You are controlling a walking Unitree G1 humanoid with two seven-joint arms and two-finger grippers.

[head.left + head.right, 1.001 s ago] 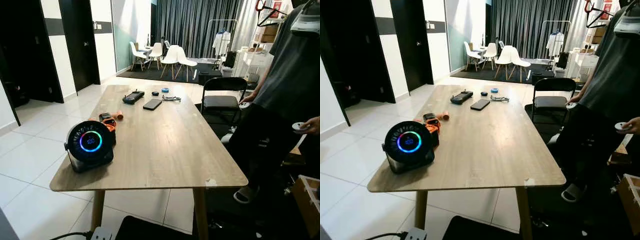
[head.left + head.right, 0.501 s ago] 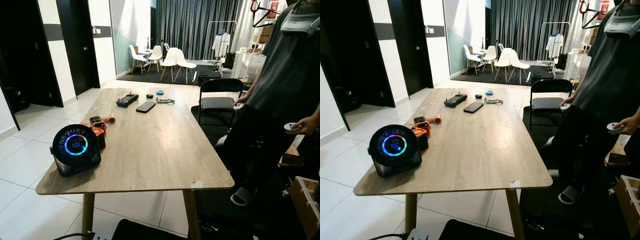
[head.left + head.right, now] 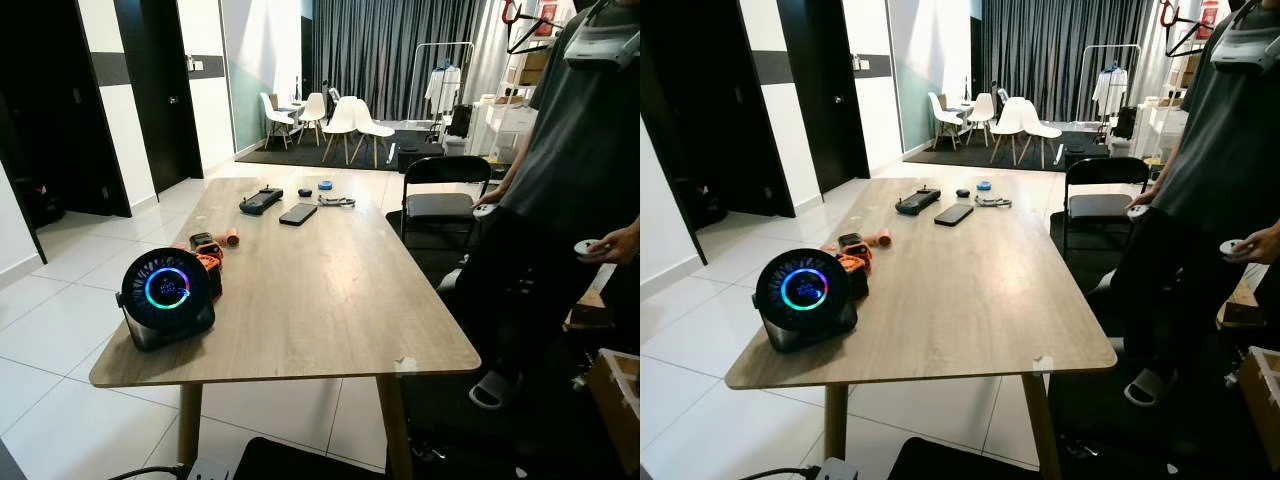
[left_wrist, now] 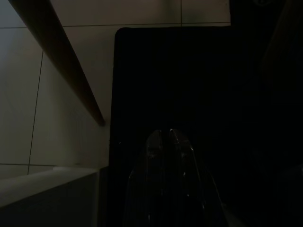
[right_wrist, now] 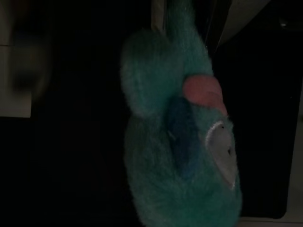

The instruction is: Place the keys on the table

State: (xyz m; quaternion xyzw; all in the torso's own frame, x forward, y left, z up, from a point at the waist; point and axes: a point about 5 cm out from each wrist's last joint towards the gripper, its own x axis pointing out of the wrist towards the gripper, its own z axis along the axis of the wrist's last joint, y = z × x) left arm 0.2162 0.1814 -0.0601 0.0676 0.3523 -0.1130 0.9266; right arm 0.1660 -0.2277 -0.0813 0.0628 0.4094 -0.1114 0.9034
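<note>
The robot stands before the table (image 3: 300,290), its right end effector (image 5: 184,142) apparently holding a fuzzy teal keychain (image 5: 161,94), left one's (image 4: 168,156) state unclear; next, raise the right arm over bare tabletop.

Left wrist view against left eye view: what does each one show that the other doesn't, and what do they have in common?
Left wrist view: the left gripper hanging low over a black mat, all very dark. Left eye view: the tabletop with a fan with a lit ring, a phone and a black controller, plus a folding chair and a person standing on the right. Shared: the mat, the white tiled floor and a wooden table leg.
</note>
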